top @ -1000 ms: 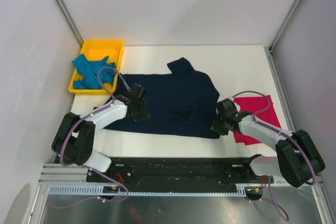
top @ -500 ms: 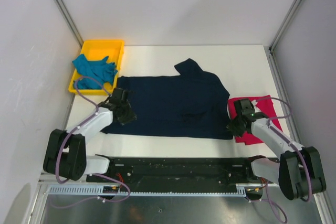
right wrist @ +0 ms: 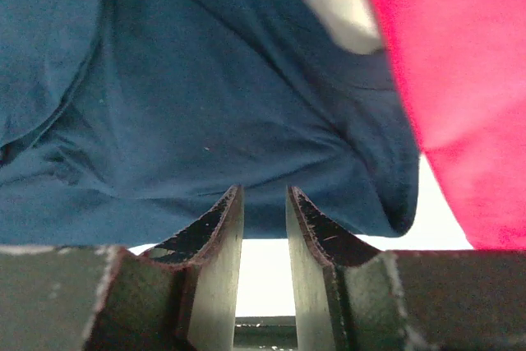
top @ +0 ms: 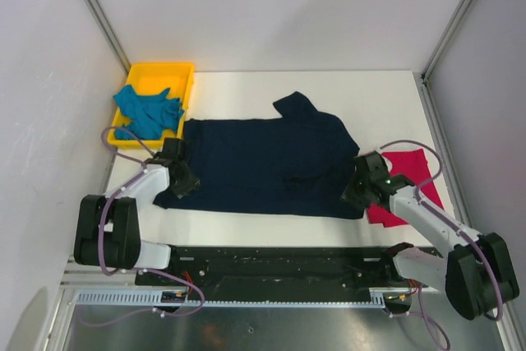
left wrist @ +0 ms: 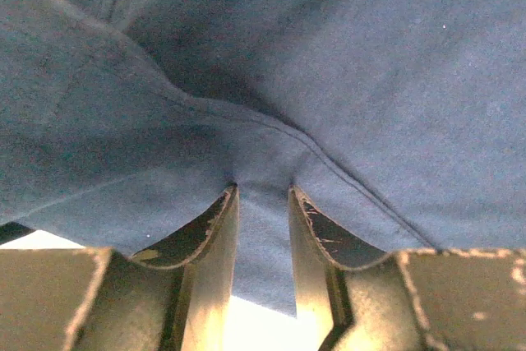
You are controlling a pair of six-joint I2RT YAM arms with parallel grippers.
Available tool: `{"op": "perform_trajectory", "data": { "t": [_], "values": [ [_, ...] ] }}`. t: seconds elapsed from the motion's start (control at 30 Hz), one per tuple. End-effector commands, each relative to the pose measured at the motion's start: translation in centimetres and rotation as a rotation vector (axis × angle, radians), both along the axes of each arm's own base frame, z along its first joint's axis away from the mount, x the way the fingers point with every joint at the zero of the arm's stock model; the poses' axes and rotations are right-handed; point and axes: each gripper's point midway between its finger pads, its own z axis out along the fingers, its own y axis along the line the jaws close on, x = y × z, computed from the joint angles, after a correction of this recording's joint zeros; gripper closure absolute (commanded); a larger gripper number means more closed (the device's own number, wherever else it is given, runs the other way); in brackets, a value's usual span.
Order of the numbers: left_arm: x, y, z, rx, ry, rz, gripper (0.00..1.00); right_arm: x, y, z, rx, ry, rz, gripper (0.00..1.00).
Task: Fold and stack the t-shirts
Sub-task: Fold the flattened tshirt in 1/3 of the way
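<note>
Beneath the left gripper's narrow-set jaws lay the navy t-shirt, cloth unpinched at the tips. This was not yet a hold on the left near corner.

At the shirt's right near corner the right gripper stood equally narrow. The hem reached its tips, but a pinch could not be confirmed from the wrist view.

Navy shirt lay spread mid-table, not yet folded. Crimson-pink t-shirt lay flat just right of it, probably the stack base. Teal t-shirt sat crumpled in the yellow tray, far left, seemingly awaiting its turn.
</note>
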Motion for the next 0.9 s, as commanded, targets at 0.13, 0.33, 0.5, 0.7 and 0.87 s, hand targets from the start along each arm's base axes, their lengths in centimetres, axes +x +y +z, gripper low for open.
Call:
{"op": "perform_trajectory", "data": {
  "t": [0.13,0.33,0.5,0.7,0.87],
  "values": [
    [-0.2,3.1,-0.4,0.068,0.010,0.163,0.62,2.1,5.8,-0.5,0.026,-0.043,0.173,0.68],
    [-2.0,3.2,-0.6,0.060,0.022,0.205,0.62,-0.2,4.6,-3.6,-0.030,0.072,0.149,0.68],
    [-3.7,3.0,-0.4,0.040,0.011,0.237,0.61,-3.3,3.2,-4.7,-0.017,0.119,0.102,0.68],
    [-2.5,3.1,2.1,0.045,-0.067,0.185,0.57,-4.4,2.8,-3.8,0.017,0.093,0.093,0.68],
    [0.0,4.7,5.8,0.136,-0.148,0.174,0.54,-1.4,4.1,-0.1,0.028,-0.029,0.141,0.67]
  ]
}}
